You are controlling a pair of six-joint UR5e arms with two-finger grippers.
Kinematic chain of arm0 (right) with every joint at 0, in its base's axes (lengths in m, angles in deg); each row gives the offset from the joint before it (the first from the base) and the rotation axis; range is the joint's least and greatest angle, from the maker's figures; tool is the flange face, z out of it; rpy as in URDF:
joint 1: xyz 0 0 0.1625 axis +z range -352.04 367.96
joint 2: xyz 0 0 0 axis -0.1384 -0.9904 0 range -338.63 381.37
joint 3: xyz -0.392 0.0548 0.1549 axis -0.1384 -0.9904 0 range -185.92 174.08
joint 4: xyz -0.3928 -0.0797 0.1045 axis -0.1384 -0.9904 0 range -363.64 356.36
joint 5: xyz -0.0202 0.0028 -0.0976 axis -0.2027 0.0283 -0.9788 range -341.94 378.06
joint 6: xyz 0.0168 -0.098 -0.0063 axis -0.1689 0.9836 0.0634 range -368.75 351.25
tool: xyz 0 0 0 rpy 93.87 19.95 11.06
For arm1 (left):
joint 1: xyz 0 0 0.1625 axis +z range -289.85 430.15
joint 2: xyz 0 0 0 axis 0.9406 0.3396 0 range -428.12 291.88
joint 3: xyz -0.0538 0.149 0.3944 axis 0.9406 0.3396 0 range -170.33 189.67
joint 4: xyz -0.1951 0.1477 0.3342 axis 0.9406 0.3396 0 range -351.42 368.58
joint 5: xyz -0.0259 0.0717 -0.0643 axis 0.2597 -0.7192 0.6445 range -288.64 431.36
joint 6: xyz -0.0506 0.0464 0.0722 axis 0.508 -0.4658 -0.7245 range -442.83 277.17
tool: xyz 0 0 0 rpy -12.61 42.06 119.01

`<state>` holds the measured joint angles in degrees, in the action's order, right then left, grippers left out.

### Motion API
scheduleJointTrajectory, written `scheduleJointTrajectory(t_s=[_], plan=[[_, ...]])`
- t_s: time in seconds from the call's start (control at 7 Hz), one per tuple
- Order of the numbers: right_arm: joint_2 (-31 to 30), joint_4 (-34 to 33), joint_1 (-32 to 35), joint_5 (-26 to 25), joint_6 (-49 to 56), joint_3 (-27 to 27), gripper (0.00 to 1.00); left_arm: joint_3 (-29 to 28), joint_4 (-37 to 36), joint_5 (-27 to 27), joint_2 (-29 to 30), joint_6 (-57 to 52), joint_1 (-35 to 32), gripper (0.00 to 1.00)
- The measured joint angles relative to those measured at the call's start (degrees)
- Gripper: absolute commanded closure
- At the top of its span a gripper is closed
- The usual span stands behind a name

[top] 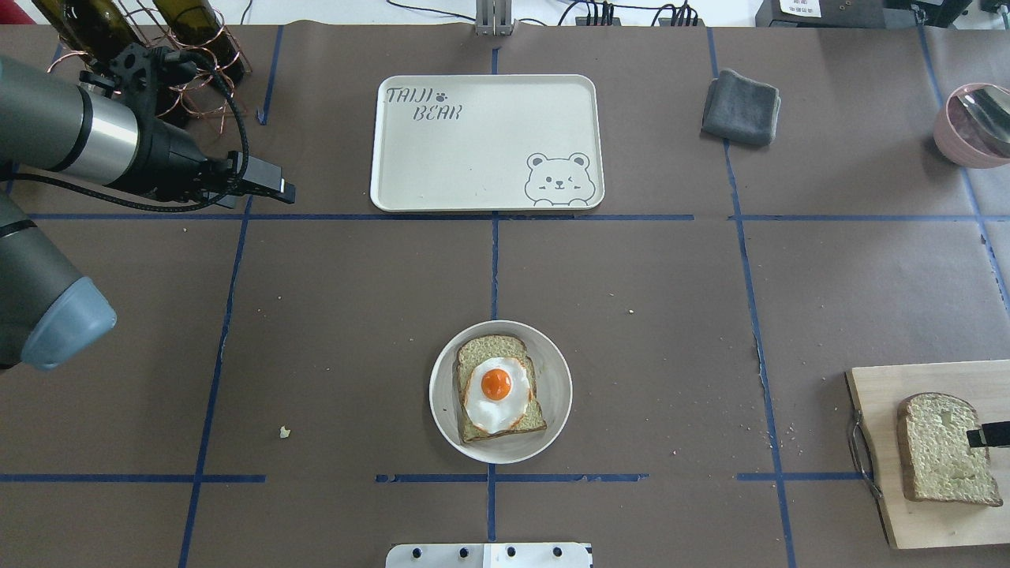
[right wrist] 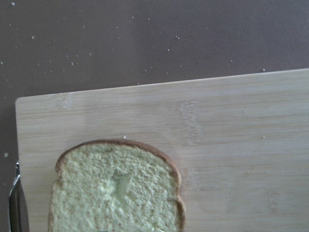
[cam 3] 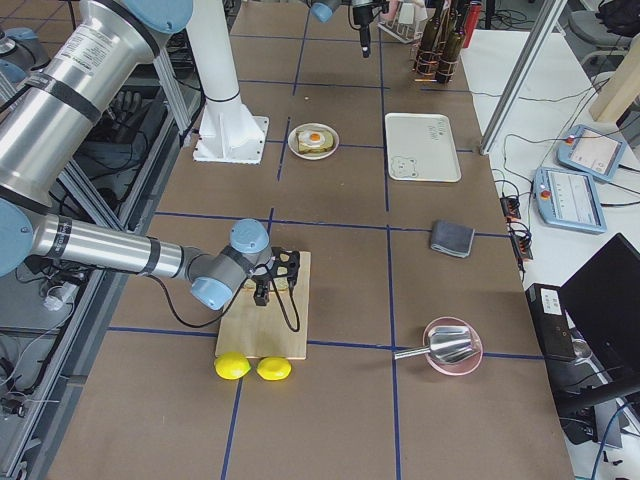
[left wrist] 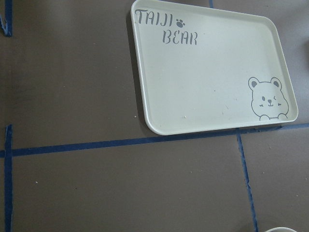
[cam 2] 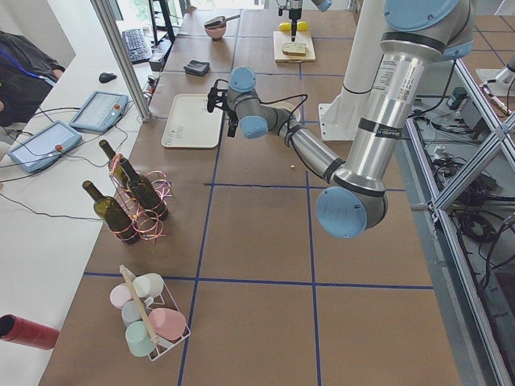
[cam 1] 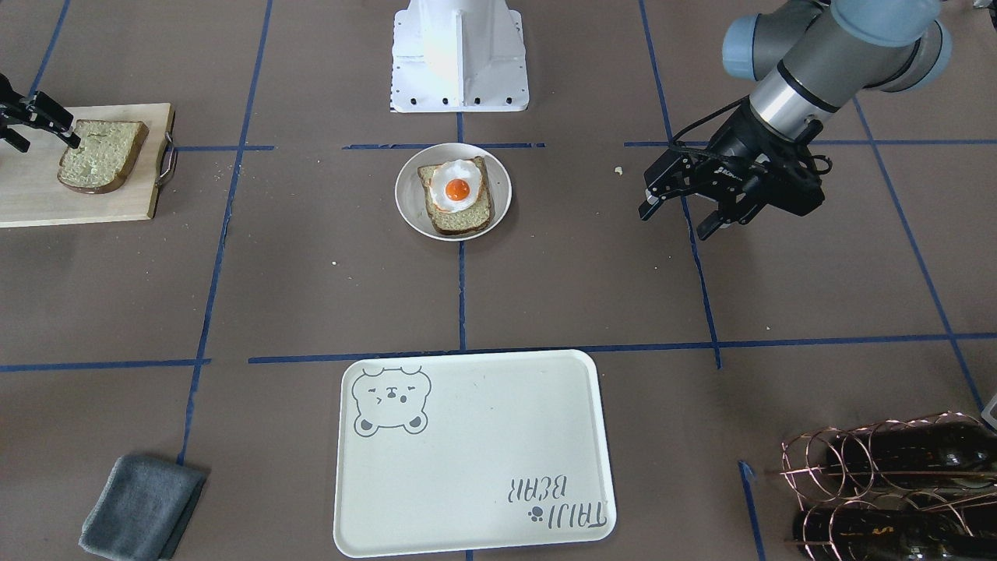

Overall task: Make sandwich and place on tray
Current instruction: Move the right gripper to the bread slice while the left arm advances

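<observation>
**A:** Centre of the table: one bread slice [cam 1: 466, 220] lies flat on the round white plate [cam 1: 409, 195], with the fried egg [cam 1: 456, 187] on top, yolk up.

**B:** And the second slice [cam 1: 101, 156] is way off on the robot's right, flat on the wooden cutting board [cam 1: 78, 202].

**A:** The right gripper [cam 1: 45, 136] is right there, jaws spread, one fingertip over that slice's edge. I can't tell whether it touches.

**B:** The tray [cam 1: 467, 452], with its bear face and lettering, sits on the far side of the table from the robot, across a blue tape line from the plate and well apart from it.

**A:** The left gripper [cam 1: 676, 220] hangs above bare table on the robot's left, fingers parted, gripping nothing.

**B:** Out on the edges there's a folded grey cloth [cam 1: 140, 506] and a wire rack of dark bottles [cam 1: 896, 483].
</observation>
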<state>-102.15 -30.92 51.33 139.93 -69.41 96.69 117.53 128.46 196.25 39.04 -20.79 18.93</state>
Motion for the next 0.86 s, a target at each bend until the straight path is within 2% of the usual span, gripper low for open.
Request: scheduleJointTrajectory(t_s=[0.14,0.71,0.86], plan=[[0.1,0.1,-2.1,-0.9,-0.1,-0.5,0.1,0.0,0.0,0.0,0.0,0.0,0.0,0.0],[0.1,0.6,-4.6,-0.9,-0.6,-1.1,0.73,0.1,0.0,0.0,0.0,0.0,0.0,0.0],[0.1,0.6,-4.7,-0.8,-0.6,-1.2,0.97,0.1,0.0,0.0,0.0,0.0,-0.1,0.0]])
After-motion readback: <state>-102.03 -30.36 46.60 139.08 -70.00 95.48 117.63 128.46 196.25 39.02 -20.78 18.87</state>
